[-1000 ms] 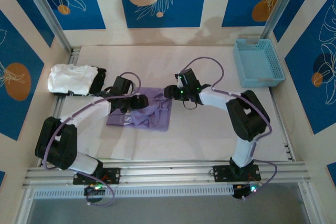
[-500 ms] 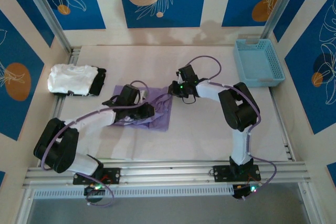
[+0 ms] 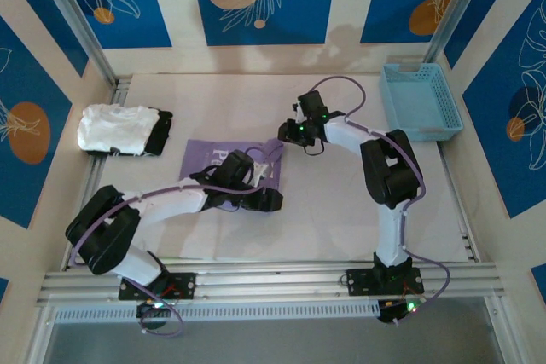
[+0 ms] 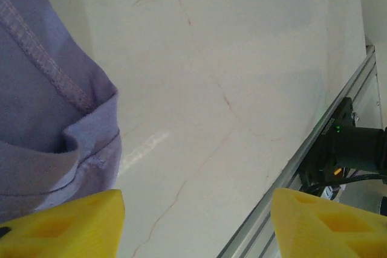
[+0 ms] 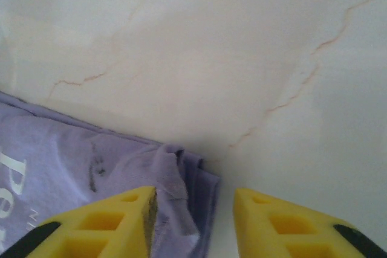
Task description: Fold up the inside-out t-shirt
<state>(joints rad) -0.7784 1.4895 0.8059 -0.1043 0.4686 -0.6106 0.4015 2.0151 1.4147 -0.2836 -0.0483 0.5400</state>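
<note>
letting go since a few seconds ago, both arms have come off the inside-out t-shirt [image 3: 201, 158]. the left gripper [image 3: 271, 200] sits at its 4 o'clock corner and the right gripper [image 3: 285, 132] at 1 o'clock, both with fingers apart and empty. one fold looks done. the lavender shirt lies mid-table [image 3: 341, 210] as a flat rectangle, with white lettering up and its hems rumpled.

1. We see the lavender t-shirt [image 3: 203, 157] lying mid-table, with white lettering showing.
2. We have the left gripper [image 3: 267, 200] low at the shirt's near right edge.
3. The right gripper [image 3: 285, 132] is by its far right corner.
4. We note a white garment [image 3: 111, 128] touching a black garment [image 3: 159, 132] at left, and a blue basket [image 3: 421, 101] far right.
</note>
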